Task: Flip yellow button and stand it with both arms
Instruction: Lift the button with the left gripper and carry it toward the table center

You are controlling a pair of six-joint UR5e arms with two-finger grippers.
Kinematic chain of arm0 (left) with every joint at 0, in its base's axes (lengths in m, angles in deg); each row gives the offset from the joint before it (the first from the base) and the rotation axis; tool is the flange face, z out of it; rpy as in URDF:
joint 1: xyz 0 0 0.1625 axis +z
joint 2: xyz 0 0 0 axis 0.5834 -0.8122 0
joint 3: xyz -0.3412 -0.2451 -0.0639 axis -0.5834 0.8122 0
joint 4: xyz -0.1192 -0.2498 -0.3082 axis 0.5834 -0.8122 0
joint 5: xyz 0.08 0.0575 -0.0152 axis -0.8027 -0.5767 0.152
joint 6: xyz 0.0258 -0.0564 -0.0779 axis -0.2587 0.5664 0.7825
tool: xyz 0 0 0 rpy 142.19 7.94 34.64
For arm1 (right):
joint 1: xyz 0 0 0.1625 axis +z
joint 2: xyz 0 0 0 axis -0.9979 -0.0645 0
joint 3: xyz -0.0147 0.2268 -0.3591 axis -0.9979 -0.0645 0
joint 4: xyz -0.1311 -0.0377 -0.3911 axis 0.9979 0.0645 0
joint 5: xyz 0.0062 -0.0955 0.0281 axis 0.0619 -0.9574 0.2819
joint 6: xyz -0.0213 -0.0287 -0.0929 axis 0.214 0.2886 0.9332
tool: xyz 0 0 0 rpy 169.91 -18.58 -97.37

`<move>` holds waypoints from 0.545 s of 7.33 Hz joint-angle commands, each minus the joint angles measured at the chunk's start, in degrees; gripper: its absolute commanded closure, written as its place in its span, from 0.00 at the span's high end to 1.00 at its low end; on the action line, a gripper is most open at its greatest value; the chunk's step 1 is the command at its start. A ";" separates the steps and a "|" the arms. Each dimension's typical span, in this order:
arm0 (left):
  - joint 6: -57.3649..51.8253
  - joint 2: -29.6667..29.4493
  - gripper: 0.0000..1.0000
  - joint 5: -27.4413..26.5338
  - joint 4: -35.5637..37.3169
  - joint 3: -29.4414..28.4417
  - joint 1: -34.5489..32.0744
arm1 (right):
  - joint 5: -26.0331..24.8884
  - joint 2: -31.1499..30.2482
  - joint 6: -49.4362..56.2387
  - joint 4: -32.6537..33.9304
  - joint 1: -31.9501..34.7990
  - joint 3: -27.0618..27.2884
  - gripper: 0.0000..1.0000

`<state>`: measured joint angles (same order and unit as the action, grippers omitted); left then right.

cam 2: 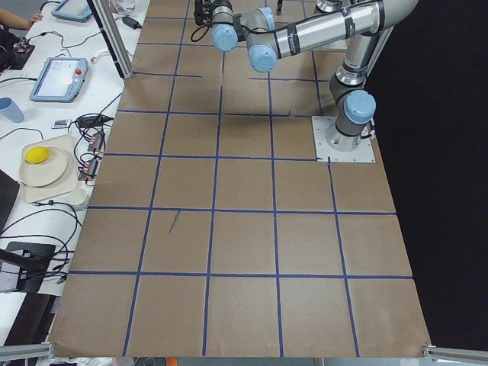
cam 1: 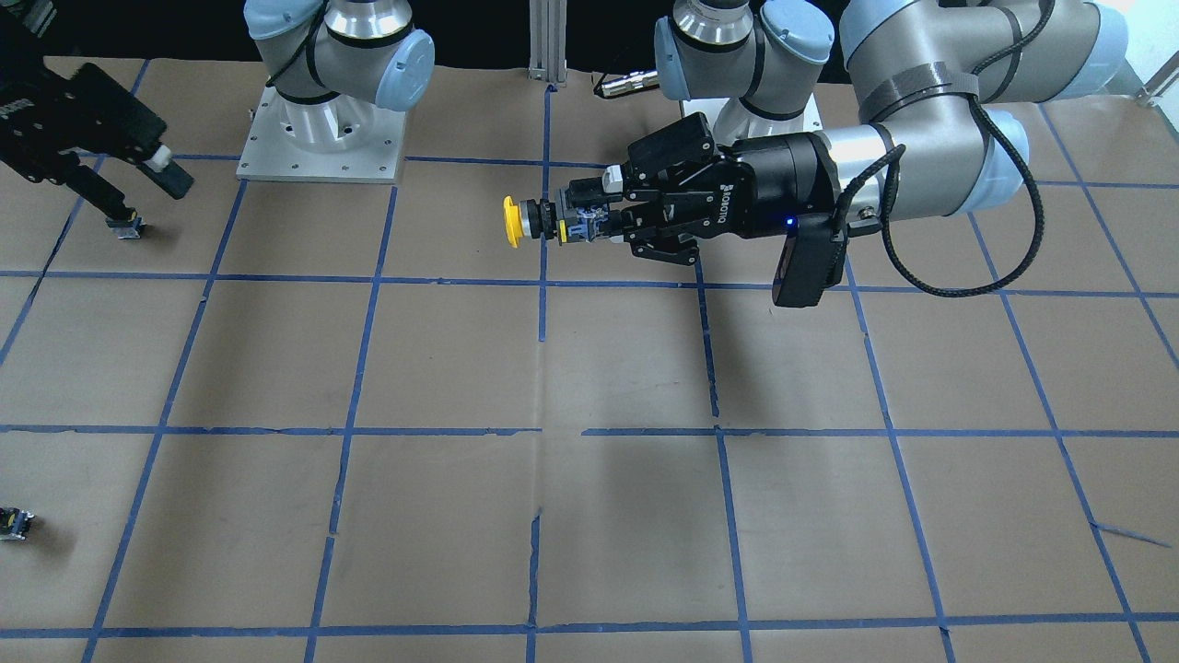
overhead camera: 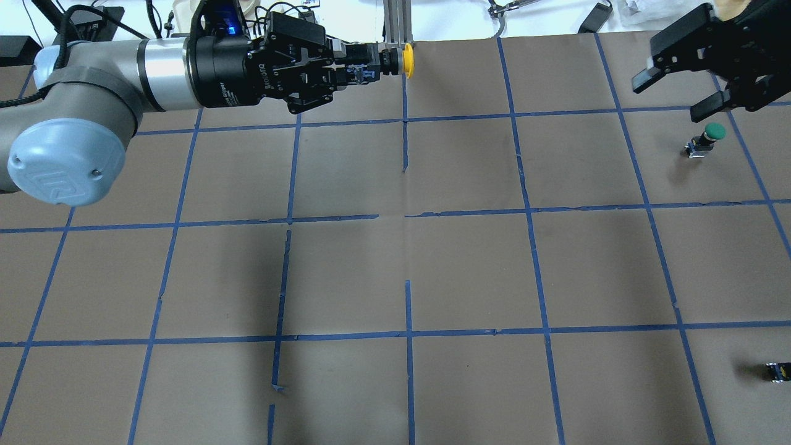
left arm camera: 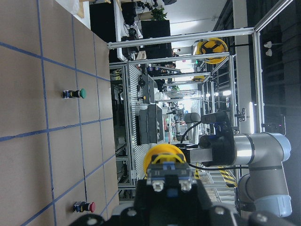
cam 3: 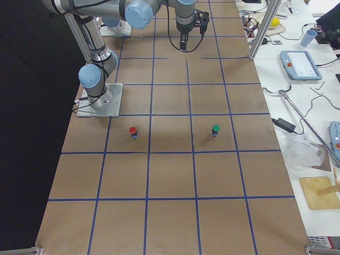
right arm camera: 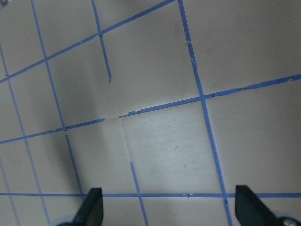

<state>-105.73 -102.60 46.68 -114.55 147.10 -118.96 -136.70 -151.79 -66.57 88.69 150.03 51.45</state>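
My left gripper (overhead camera: 364, 65) is shut on the body of the yellow button (overhead camera: 406, 60) and holds it level in the air over the table's far middle. The yellow cap points toward the right arm. In the front view the gripper (cam 1: 576, 219) holds the button (cam 1: 511, 221) well above the paper. The left wrist view shows the cap (left arm camera: 164, 157) beyond the clamped grey body. My right gripper (overhead camera: 673, 93) is open and empty at the far right, apart from the button. Its fingers (right arm camera: 91, 207) stand wide over bare paper.
A green-capped button (overhead camera: 710, 133) stands just below my right gripper. A red-capped button (cam 3: 133, 131) stands nearer the robot's base on the right side. The table (overhead camera: 432, 259) is brown paper with a blue tape grid.
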 commanded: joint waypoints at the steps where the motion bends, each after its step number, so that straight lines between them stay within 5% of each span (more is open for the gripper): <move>1: 0.00 0.00 0.15 0.74 0.02 0.29 -0.75 | 15.68 -0.27 6.74 -18.72 -10.45 0.46 1.00; 4: -0.09 0.44 0.15 0.82 0.80 0.91 -2.06 | 29.93 -0.53 9.32 -27.88 -5.50 4.66 1.00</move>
<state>-105.79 -102.18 47.48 -114.36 147.85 -120.16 -113.09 -152.26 -58.11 63.21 141.28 53.88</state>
